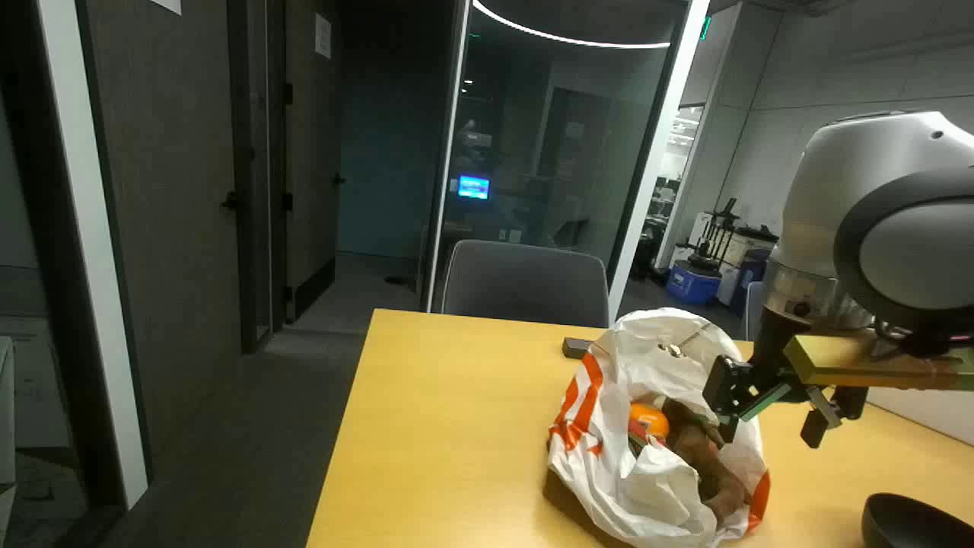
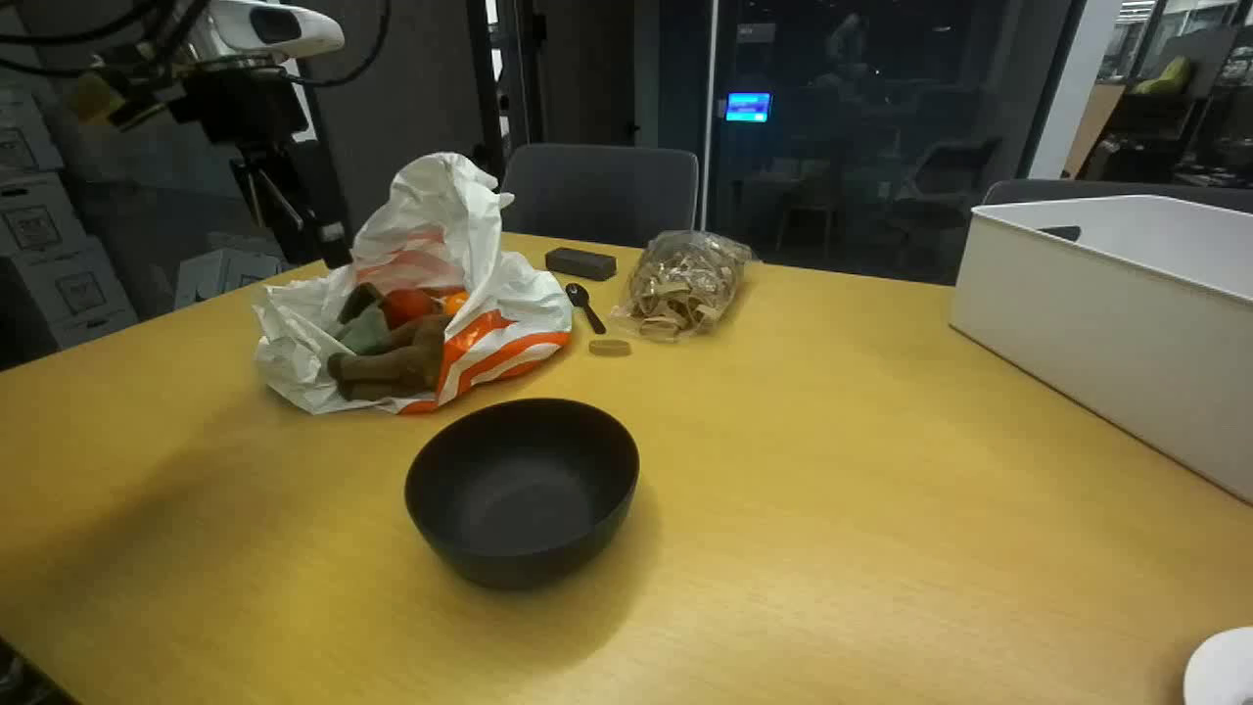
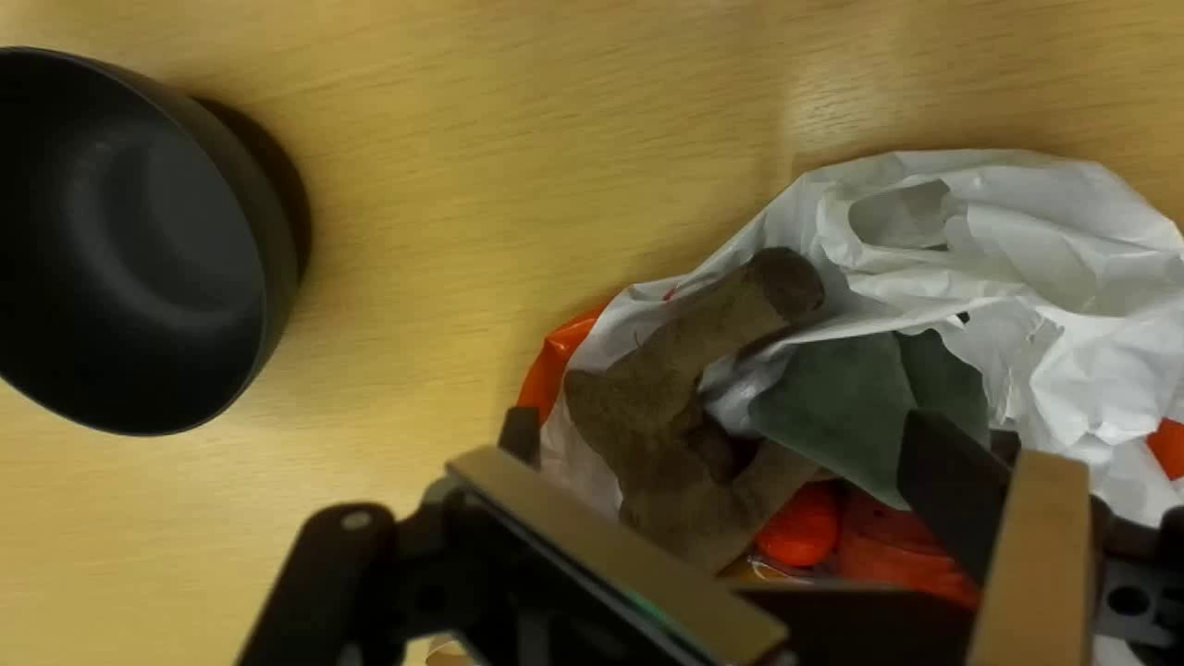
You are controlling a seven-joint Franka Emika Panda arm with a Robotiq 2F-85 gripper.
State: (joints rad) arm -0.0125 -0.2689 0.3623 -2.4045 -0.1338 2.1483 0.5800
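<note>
While the gripper (image 1: 771, 431) hangs over the white plastic bag (image 2: 431, 225), its jaws sit pretty wide apart. Inside, you've got a lumpy brown thing (image 3: 647, 416), a dark green flap (image 3: 842, 398) and some red-orange stuff (image 3: 803, 527). In an exterior view that bag's on the left of the table (image 2: 881, 441), with a black bowl (image 2: 529, 490) nearer and to its right. Right of the bag there's a small black spoon (image 2: 587, 309), a clear bag of tan bits (image 2: 685, 284), then a white bin (image 2: 1106, 323).
</note>
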